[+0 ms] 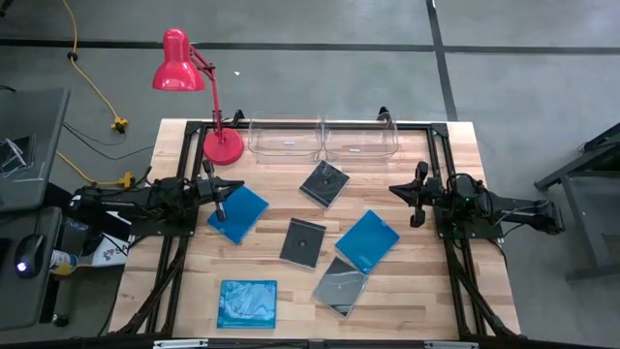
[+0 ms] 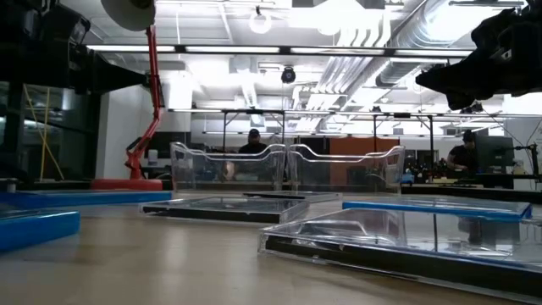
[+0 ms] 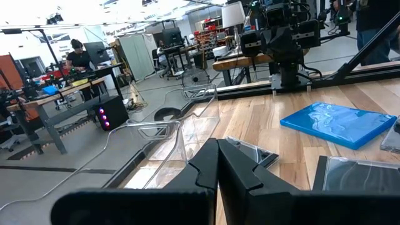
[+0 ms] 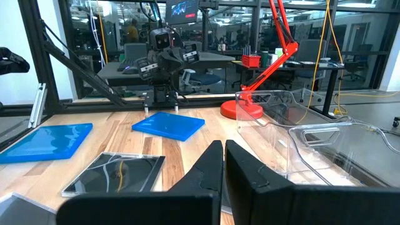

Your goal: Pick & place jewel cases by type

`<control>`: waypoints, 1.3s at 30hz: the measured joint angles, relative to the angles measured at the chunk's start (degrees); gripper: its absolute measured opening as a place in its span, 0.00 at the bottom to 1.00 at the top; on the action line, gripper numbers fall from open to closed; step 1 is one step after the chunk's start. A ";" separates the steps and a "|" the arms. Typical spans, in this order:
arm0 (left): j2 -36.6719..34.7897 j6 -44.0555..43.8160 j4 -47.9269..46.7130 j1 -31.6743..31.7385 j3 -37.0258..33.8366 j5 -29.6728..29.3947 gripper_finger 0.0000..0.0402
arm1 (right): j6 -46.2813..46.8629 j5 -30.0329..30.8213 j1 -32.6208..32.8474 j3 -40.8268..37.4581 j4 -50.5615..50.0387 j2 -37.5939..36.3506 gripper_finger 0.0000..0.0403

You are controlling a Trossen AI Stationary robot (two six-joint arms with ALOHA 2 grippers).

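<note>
from above, six jewel cases (image 1: 309,241) lie spread on the table (image 1: 455,291), three blue and three dark, with the left gripper (image 1: 219,201) over one blue case (image 1: 238,211) and the right gripper (image 1: 417,197) over bare wood. in both wrist views each gripper's fingers are pressed together, holding nothing.

Bright even overhead light; ceiling glare in low view, near table (image 2: 169,271) blurred.

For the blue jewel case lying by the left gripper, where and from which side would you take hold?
The blue jewel case lies flat on the table, so probably pinch one thin edge from above. The corner nearest the left gripper, away from other cases, looks easiest.
</note>
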 joint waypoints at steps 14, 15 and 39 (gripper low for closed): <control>-0.02 -0.01 0.07 0.00 0.00 -0.76 0.00 | 0.00 -0.01 0.00 0.00 -0.02 0.00 0.00; -0.02 -0.01 0.07 0.00 0.00 -0.72 0.00 | 0.00 -0.01 0.00 0.00 0.00 0.00 0.00; -0.04 -26.59 0.39 0.00 -0.02 -1.60 0.00 | 19.78 0.01 0.00 -0.04 5.58 0.00 0.00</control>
